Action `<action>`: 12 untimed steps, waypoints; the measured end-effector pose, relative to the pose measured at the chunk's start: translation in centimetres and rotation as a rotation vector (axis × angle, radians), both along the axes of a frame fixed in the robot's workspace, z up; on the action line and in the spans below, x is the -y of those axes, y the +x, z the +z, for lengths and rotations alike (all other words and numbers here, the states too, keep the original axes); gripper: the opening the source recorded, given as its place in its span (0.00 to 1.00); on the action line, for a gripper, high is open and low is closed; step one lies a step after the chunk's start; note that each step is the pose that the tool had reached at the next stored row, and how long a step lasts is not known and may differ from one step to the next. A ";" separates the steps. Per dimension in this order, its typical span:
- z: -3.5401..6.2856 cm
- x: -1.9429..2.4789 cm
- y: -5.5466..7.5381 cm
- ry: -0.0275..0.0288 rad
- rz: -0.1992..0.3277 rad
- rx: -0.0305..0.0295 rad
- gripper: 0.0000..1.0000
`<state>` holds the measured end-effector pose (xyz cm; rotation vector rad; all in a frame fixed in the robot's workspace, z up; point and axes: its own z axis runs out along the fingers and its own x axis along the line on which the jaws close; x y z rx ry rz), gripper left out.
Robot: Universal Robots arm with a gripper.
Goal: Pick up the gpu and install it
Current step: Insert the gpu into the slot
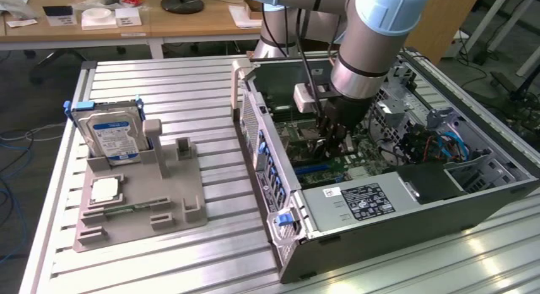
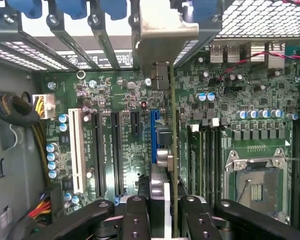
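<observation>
The gpu (image 2: 172, 150) shows edge-on in the wrist view, standing upright over the green motherboard (image 2: 125, 90). Its silver metal bracket (image 2: 162, 40) reaches the case's rear slot openings. The card's lower edge lies along the blue expansion slot (image 2: 154, 135); whether it is seated I cannot tell. My gripper (image 2: 165, 205) is shut on the card, with black fingers (image 2: 135, 220) pressing on either side. In the exterior view my gripper (image 1: 333, 126) is lowered inside the open computer case (image 1: 253, 117), above the motherboard.
A grey holder tray (image 1: 139, 199) on the exterior view's left carries a blue-labelled hard drive (image 1: 114, 133), a processor (image 1: 103, 189) and a memory stick (image 1: 126, 210). Inside the case are the power supply (image 1: 363, 199), a processor socket (image 2: 255, 182), a white slot (image 2: 76, 150) and bundled cables (image 2: 15, 110).
</observation>
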<state>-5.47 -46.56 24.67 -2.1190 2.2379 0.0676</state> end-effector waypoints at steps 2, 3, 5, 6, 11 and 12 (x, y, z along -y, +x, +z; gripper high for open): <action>-0.19 0.00 -0.2 0.0000 0.000 -0.0001 0.28; -0.28 0.00 -0.3 0.0001 0.000 0.0000 0.28; -0.48 0.00 -0.4 0.0001 0.000 0.0000 0.28; -0.59 0.00 -0.4 0.0002 0.000 0.0000 0.28; -1.05 0.00 -0.8 0.0005 0.000 0.0000 0.28; -1.13 0.00 -0.8 0.0005 0.000 0.0000 0.28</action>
